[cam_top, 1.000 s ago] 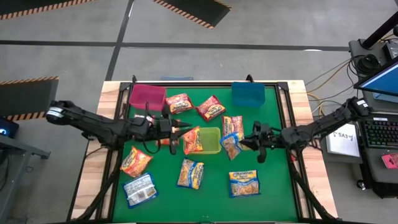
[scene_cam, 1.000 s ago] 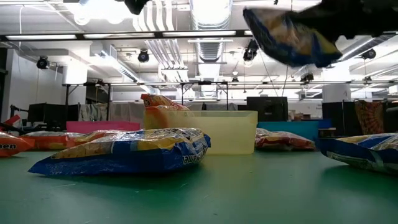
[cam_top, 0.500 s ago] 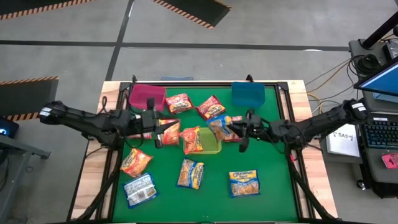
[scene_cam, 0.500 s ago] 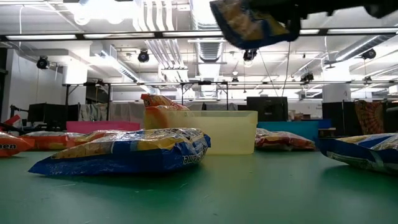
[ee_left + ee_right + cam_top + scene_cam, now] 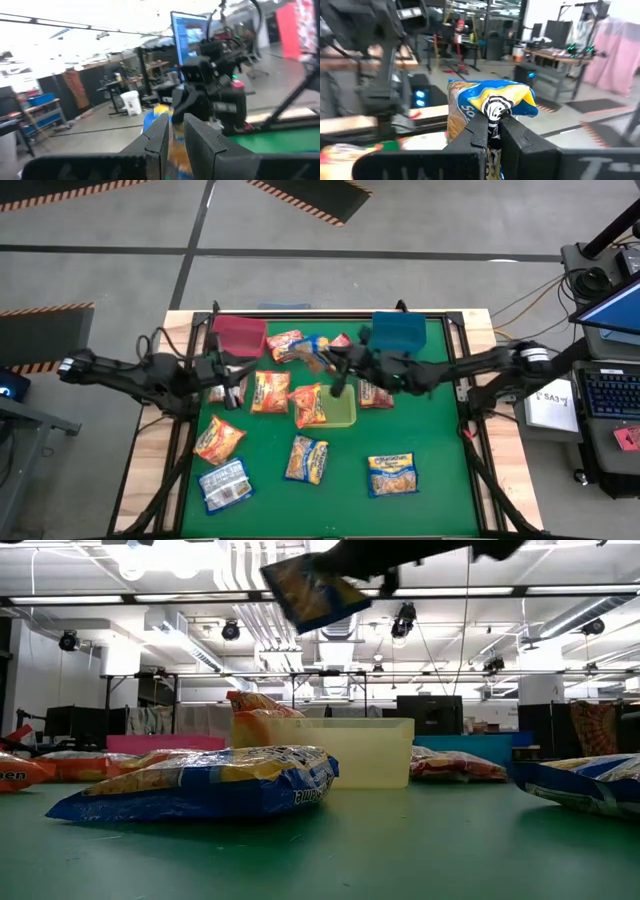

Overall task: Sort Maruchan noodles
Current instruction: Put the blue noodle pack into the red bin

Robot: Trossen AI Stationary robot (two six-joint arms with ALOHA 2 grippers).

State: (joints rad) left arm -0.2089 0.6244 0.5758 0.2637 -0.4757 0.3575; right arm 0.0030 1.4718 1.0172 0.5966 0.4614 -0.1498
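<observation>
My right gripper (image 5: 333,363) reaches in from the table's right and is shut on a blue-and-yellow noodle packet (image 5: 312,350), high in the low view (image 5: 315,590), above the red packets (image 5: 285,345) near the red bin (image 5: 238,332). My left gripper (image 5: 236,384) hovers left of an orange packet (image 5: 270,392) lying flat; its fingers (image 5: 160,137) stand nearly together with nothing between. Another orange packet (image 5: 308,405) leans into the pale green bin (image 5: 342,412). The other packets lie flat on the green mat. My right gripper pinches the blue-and-yellow packet between its two fingers (image 5: 480,135) at a crumpled edge (image 5: 495,107). The fingers come roughly level from the table's right. The packet sticks out beyond the fingertips, lifted clear of the table.
A blue bin (image 5: 398,332) stands at the far edge. Orange packets (image 5: 218,440) (image 5: 305,458) and blue ones (image 5: 225,483) (image 5: 392,473) lie toward the near edge; a red packet (image 5: 375,393) lies right of the green bin.
My right gripper has carried the blue-and-yellow packet up from beside the green bin's right and across toward the table's left and far side. My left gripper has drawn back toward the left edge, uncovering the orange packet beside the green bin.
</observation>
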